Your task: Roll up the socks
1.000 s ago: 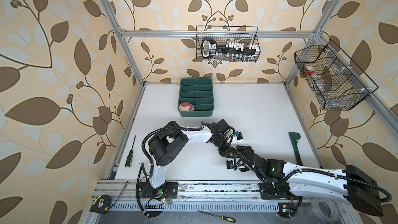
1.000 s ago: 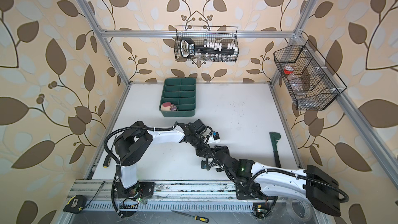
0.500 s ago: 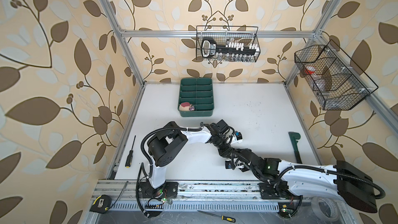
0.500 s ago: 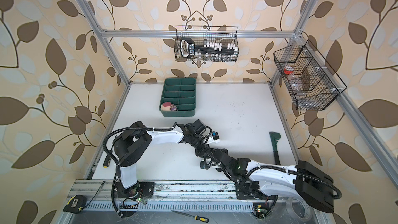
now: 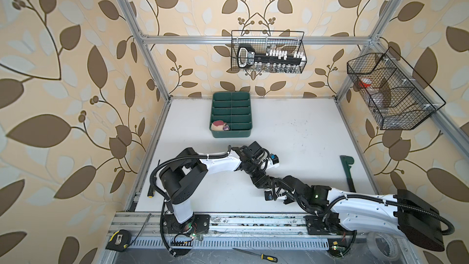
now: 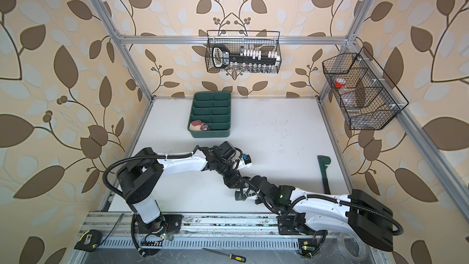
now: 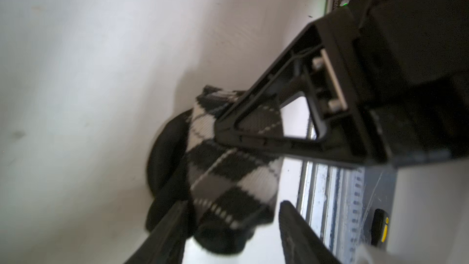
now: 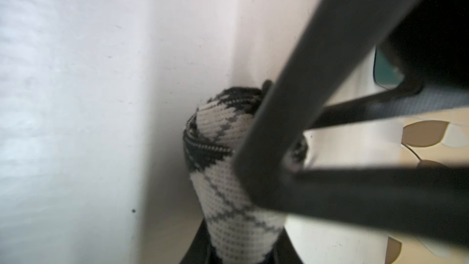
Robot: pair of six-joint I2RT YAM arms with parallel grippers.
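Observation:
The black-grey-white argyle sock (image 7: 228, 173) is a rolled bundle held just above the white table. In the right wrist view my right gripper (image 8: 243, 245) is shut on the argyle sock (image 8: 223, 194), with a finger on each side. My left gripper (image 7: 233, 204) is open around the same roll, and a gap shows beside one of its fingers (image 7: 299, 232). In both top views the left gripper (image 5: 262, 182) and right gripper (image 5: 274, 186) meet at the table's middle front and hide this sock. The beige and maroon sock (image 5: 220, 125) lies rolled in a front compartment of the green tray (image 5: 232, 134).
A green-handled tool (image 5: 347, 171) lies near the table's right edge. Wire baskets hang on the back wall (image 5: 267, 52) and the right wall (image 5: 390, 92). A tape measure (image 5: 118, 239) and a screwdriver (image 5: 256, 253) lie below the front rail.
The right gripper has closed onto the argyle roll while the left gripper has opened around it. The right arm's base end has swung slightly.

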